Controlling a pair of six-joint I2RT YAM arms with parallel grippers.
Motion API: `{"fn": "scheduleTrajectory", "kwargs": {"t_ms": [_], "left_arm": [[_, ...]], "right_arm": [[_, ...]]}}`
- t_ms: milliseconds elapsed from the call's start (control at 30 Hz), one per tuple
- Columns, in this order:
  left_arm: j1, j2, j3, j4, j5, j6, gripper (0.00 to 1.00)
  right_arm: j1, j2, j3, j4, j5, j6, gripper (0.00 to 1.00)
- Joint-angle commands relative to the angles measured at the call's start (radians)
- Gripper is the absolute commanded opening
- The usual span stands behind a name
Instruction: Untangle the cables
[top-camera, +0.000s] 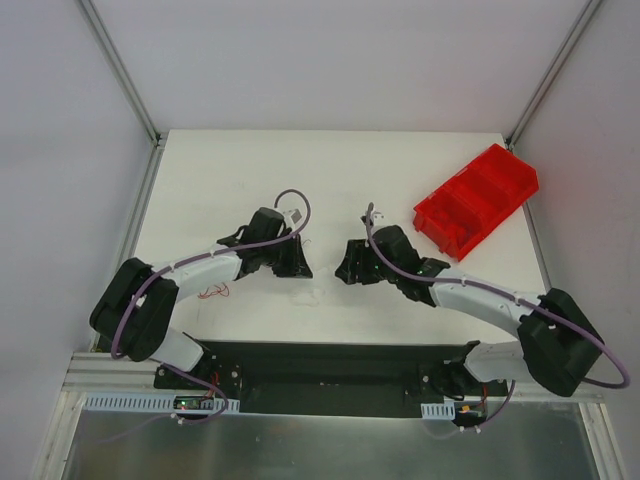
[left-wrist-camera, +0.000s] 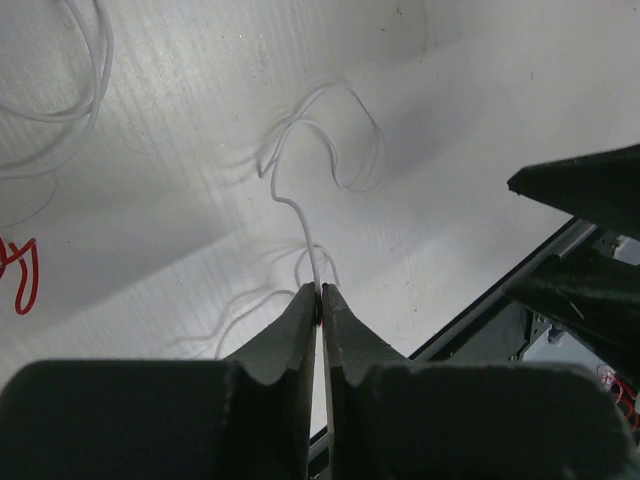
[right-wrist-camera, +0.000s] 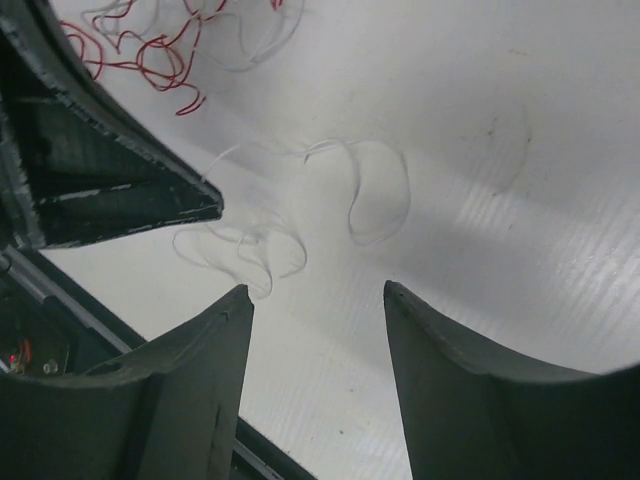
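**Left pinch on white cable, right empty: drag risk**

Left fingers (left-wrist-camera: 322, 300) are closed tight on the end of a thin white cable (left-wrist-camera: 305, 225). Its loops lie on the counter (left-wrist-camera: 480, 60) just ahead, between the two arms. Right fingers (top-camera: 347, 266) are spread wide near those loops, holding nothing. Red cables (right-wrist-camera: 150, 60) sit apart, by the left arm. Risk: nothing pins the loose loops, so a pull likely drags or cinches them. Wire this thin could also slip the pinch.
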Motion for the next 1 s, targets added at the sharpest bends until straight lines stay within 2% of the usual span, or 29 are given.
{"fn": "scheduleTrajectory", "kwargs": {"t_ms": [0, 167, 267, 433, 667, 767, 900, 967], "left_arm": [[0.002, -0.053, 0.016, 0.024, 0.028, 0.022, 0.0], [0.002, -0.12, 0.006, 0.024, 0.057, 0.033, 0.0], [0.002, -0.165, 0.015, 0.024, 0.09, 0.051, 0.0], [0.002, -0.245, 0.032, 0.015, 0.107, 0.08, 0.0], [0.002, -0.288, 0.081, -0.005, 0.149, 0.088, 0.0], [0.002, -0.308, 0.107, -0.014, 0.157, 0.099, 0.0], [0.005, -0.392, 0.17, -0.106, 0.075, 0.154, 0.0], [0.01, -0.441, 0.202, -0.138, 0.022, 0.177, 0.0]], "right_arm": [[-0.075, 0.112, 0.116, -0.054, -0.064, -0.064, 0.57], [-0.17, 0.275, 0.212, -0.097, -0.176, -0.01, 0.55], [-0.169, 0.341, 0.234, -0.107, -0.233, 0.027, 0.55], [-0.159, 0.361, 0.214, 0.005, -0.287, 0.071, 0.55], [-0.136, 0.358, 0.194, 0.064, -0.245, 0.1, 0.55], [-0.115, 0.351, 0.185, 0.071, -0.18, 0.099, 0.46], [-0.107, 0.32, 0.206, -0.182, 0.15, 0.071, 0.42], [-0.147, 0.288, 0.188, -0.228, 0.21, 0.061, 0.42]]}}
